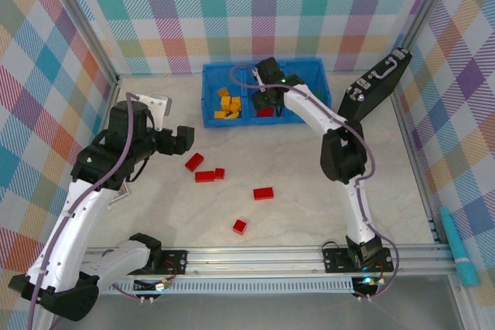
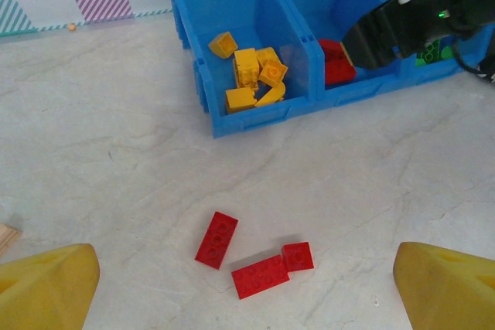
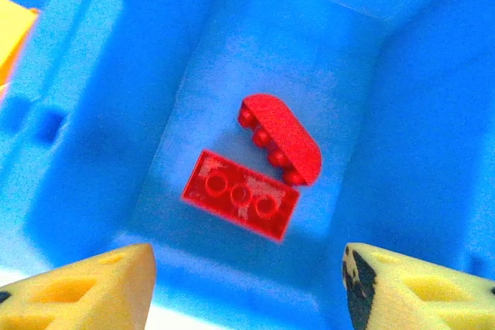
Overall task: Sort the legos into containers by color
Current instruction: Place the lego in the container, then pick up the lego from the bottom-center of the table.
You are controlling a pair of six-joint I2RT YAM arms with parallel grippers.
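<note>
Two red legos [image 3: 241, 202] lie on the floor of the blue bin's [image 1: 224, 122] middle compartment, seen close from the right wrist; the right gripper [image 3: 246, 268] hangs over them, jaws apart, nothing between. Left wrist view adds the orange-yellow legos [image 2: 251, 79] piled in the bin's left compartment and three loose red bricks [image 2: 217, 239] on the table [image 2: 116, 152] before the bin, with the left gripper [image 2: 246, 264] spread wide and empty. Top view adds two outlying red bricks [image 1: 264, 193], farther from the bin's front.
</note>
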